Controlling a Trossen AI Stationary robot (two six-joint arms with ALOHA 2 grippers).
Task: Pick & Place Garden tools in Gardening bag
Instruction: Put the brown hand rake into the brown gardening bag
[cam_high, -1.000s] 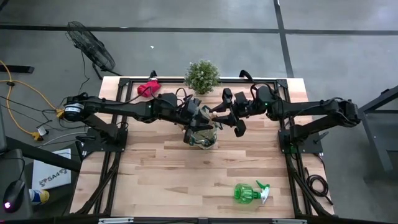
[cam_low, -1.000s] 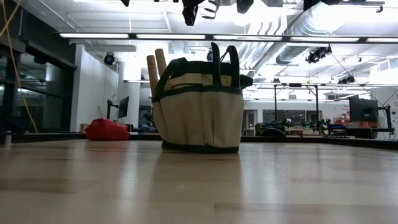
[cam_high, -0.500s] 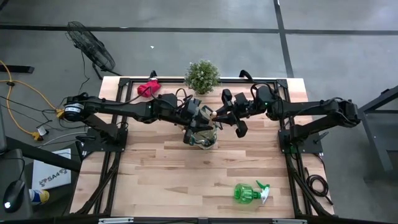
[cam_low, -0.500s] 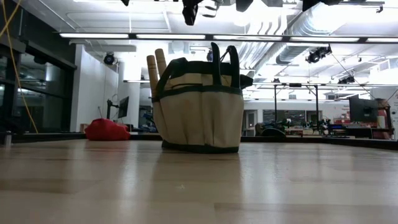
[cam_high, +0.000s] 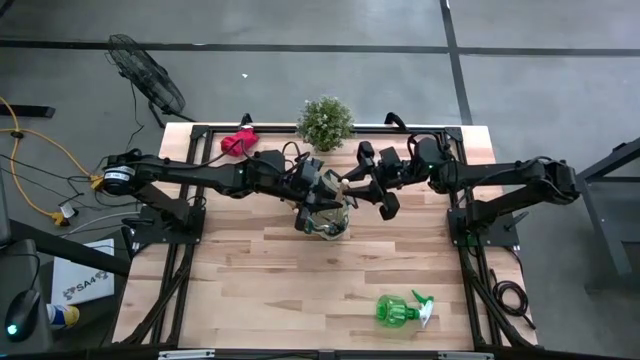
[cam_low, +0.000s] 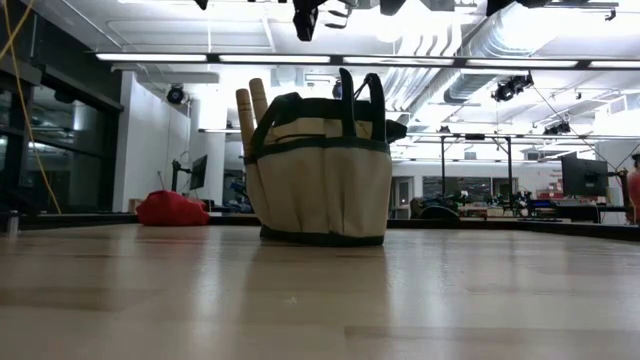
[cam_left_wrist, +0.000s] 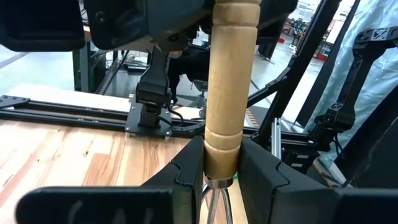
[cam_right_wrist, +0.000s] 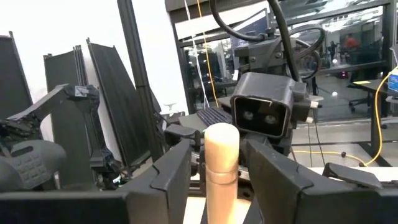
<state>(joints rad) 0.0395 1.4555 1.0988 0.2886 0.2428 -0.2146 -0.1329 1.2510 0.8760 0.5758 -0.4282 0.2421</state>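
The tan gardening bag (cam_high: 326, 220) with dark green trim stands at the table's middle, and two wooden handles (cam_low: 250, 108) stick up out of it. Above the bag, a hand cultivator's wooden handle (cam_high: 344, 184) stands upright between my left gripper (cam_high: 324, 188) and my right gripper (cam_high: 360, 185). Only the left is shut on it. The red glove bundle (cam_high: 238, 142) lies at the far left. The green spray bottle (cam_high: 400, 310) lies on its side near the front right. The shears are hidden. My left gripper pinches the wooden handle at its lower end (cam_left_wrist: 221, 163), just above the metal neck, between its two fingers. The fingers lie across the handle. The cultivator is lifted clear above the bag. My right gripper has the handle's rounded free end (cam_right_wrist: 221, 149) between its two fingers, which come level from the table's right and lie across it.
A small bushy potted plant (cam_high: 325, 121) stands at the far edge, just behind the bag. Black frame rails run along the table's left (cam_high: 165, 250) and right (cam_high: 480, 260) sides. Bare wood lies in front of the bag.
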